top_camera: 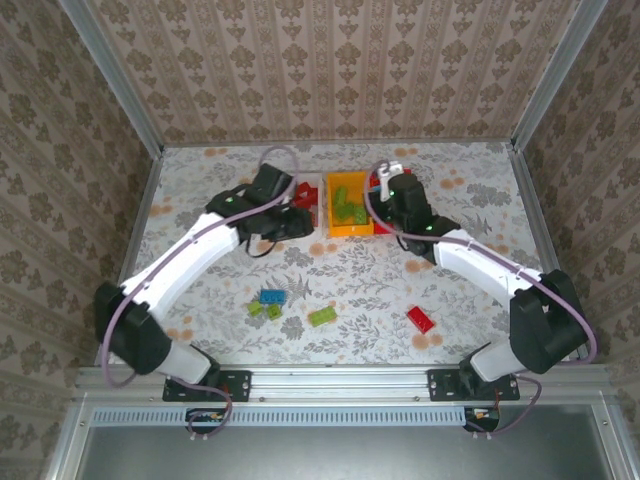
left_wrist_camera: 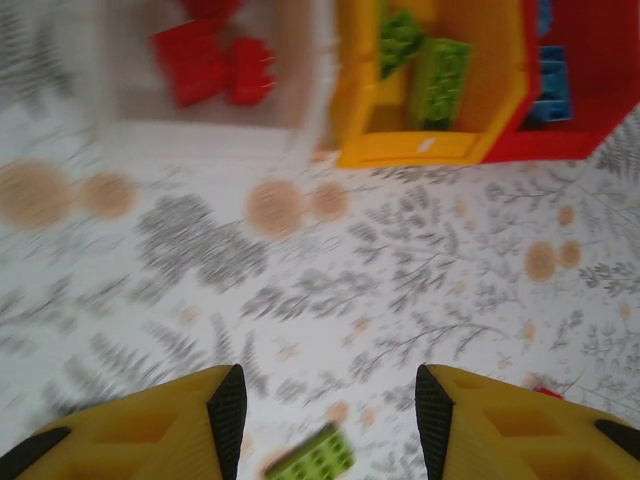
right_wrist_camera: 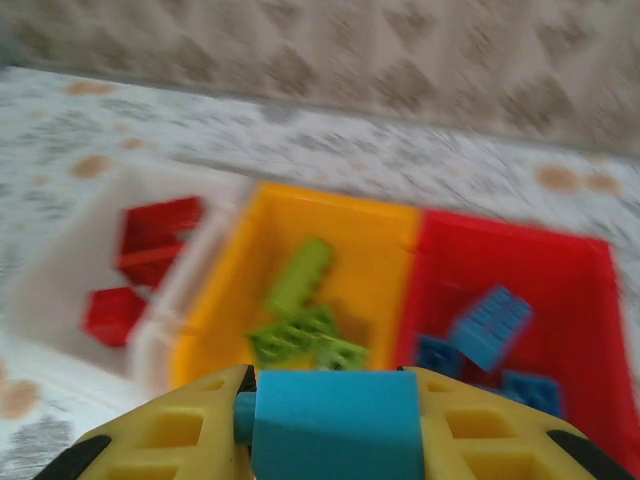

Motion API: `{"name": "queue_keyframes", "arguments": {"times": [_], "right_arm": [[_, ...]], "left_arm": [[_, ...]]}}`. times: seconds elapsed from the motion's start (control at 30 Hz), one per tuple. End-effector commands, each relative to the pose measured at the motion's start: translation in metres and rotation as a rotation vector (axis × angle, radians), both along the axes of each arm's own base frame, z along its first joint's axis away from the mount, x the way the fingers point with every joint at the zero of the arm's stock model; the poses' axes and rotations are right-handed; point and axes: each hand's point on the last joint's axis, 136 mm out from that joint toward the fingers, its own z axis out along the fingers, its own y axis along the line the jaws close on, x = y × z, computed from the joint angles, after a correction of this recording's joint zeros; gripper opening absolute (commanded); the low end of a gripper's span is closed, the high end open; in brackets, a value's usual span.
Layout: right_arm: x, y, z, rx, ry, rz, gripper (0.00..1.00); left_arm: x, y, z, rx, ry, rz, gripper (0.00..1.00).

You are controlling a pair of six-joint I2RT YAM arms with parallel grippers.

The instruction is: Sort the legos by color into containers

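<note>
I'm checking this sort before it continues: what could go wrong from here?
1. The right tool grips a blue plastic brick near the border between the yellow-orange plastic bin and the red plastic bin; released early, it might land among the lime green bricks.
2. The open left tool hovers near the white plastic bin; with both arms crowding the bins, one might knock a bin.

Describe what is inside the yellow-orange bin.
Inside the yellow-orange bin lie several lime green bricks. In the right wrist view its near end is covered by the blue brick in the right pincer.
</note>
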Motion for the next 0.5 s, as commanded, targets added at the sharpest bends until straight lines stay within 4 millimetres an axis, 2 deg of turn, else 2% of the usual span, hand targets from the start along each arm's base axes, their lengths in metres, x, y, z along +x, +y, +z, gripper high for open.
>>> {"name": "queue_keyframes", "arguments": {"times": [0.0, 0.07, 0.23, 0.37, 0.47], "right_arm": [[0.008, -0.026, -0.03, 0.045, 0.18, -0.113, 0.26], [0.022, -0.038, -0.039, 0.074, 0.227, -0.166, 0.26], [0.056, -0.062, -0.064, 0.139, 0.325, -0.289, 0.26], [0.076, -0.062, -0.075, 0.16, 0.367, -0.305, 0.25], [0.087, -0.057, -0.081, 0.181, 0.392, -0.311, 0.26]], "left_arm": [[0.023, -0.042, 0.023, -0.074, -0.113, -0.101, 0.51], [0.027, -0.058, 0.02, -0.076, -0.118, -0.138, 0.51], [0.041, -0.103, 0.029, -0.1, -0.175, -0.236, 0.51], [0.055, -0.13, 0.03, -0.102, -0.204, -0.267, 0.52], [0.062, -0.139, 0.026, -0.106, -0.192, -0.265, 0.52]]}}
